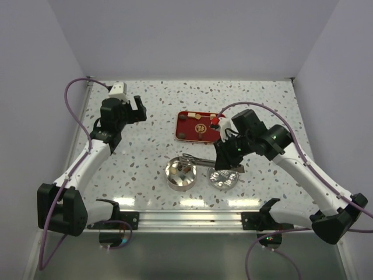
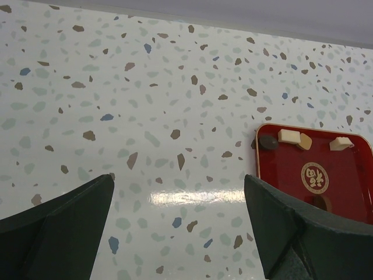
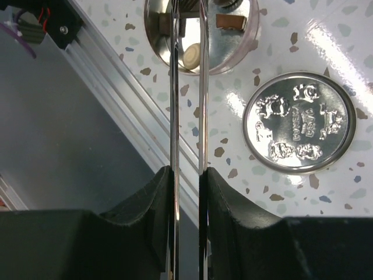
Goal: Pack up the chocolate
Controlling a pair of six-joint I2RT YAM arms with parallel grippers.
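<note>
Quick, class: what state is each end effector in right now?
The left end effector is open, empty.
The right end effector is closed on the tongs.

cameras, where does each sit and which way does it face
Top external: above and behind the arms, looking down on the table; both arms show, left gripper open, right gripper shut on tongs.
Left wrist: on the left arm, facing the red tray across the table; its open fingers show.
Right wrist: on the right arm, facing down the tongs into the round tin; its fingers show.
Shared: top and left wrist show the red tray.
</note>
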